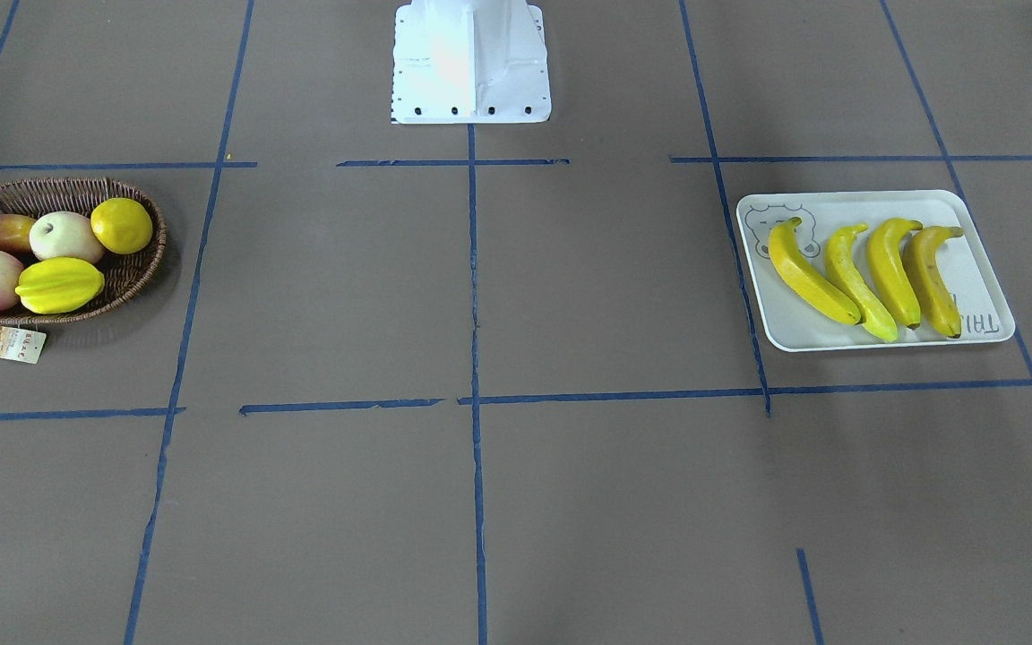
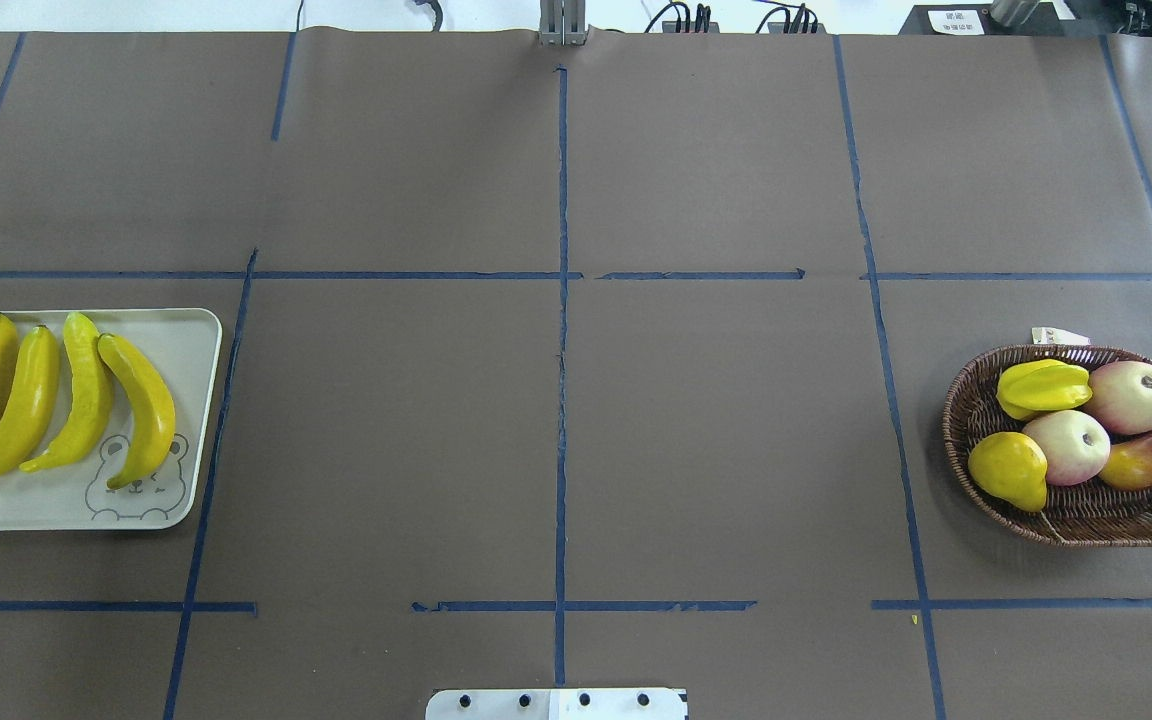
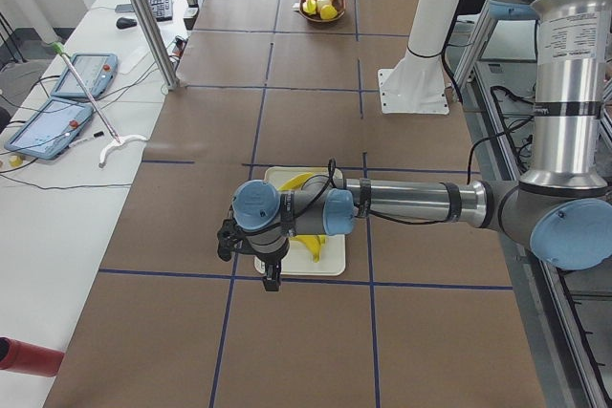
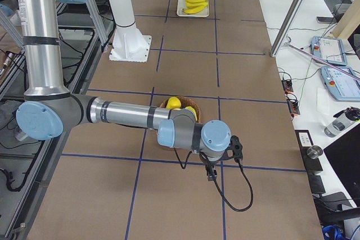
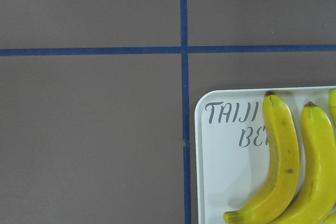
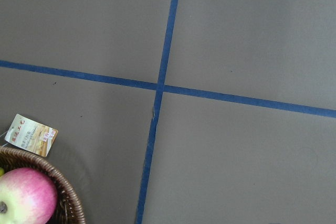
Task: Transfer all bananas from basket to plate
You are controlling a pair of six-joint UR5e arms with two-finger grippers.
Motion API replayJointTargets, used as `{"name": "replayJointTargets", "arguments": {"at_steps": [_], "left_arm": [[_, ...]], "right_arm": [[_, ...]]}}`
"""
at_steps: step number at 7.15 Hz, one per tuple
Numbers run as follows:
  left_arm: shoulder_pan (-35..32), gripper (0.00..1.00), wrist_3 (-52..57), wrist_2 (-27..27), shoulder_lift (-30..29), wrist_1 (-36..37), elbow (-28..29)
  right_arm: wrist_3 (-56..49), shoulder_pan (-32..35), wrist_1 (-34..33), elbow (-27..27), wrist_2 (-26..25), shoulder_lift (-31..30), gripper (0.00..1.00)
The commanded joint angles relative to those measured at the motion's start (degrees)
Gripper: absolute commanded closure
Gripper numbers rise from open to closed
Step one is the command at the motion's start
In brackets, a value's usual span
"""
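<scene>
Several yellow bananas (image 1: 890, 269) (image 2: 21, 405) lie side by side on the white plate (image 1: 982, 287) (image 2: 186, 350); three of them (image 5: 286, 161) show at least partly in the left wrist view. The wicker basket (image 1: 135, 273) (image 2: 1086, 520) holds a starfruit (image 2: 1041, 388), a lemon (image 1: 122, 225), two peaches and a mango, and no banana shows in it. My left gripper (image 3: 229, 239) hangs above the table by the plate's outer end. My right gripper (image 4: 207, 160) hangs just past the basket. Each shows only in a side view, so I cannot tell if either is open or shut.
The white robot base (image 1: 471, 63) stands at the table's middle edge. Blue tape lines cross the brown table. A paper tag (image 6: 31, 134) lies beside the basket. A metal pole (image 3: 143, 16), tablets and cables stand along the far side.
</scene>
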Motion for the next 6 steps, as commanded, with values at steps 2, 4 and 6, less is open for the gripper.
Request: {"name": "replayJointTargets", "arguments": {"at_steps": [2,4,6], "left_arm": [[0.0,0.0,-0.2,0.0,-0.1,-0.1,0.2],[0.0,0.0,0.0,0.0,-0.1,-0.1,0.2],[0.0,0.0,-0.2,0.0,-0.1,-0.3,0.2]], "right_arm": [[11.6,0.0,0.0,4.9,1.1,-0.4,0.0],[13.3,-0.5,-0.2,5.9,2.2,-0.7,0.0],[13.2,-0.8,-0.2,5.8,2.0,-0.7,0.0]]}}
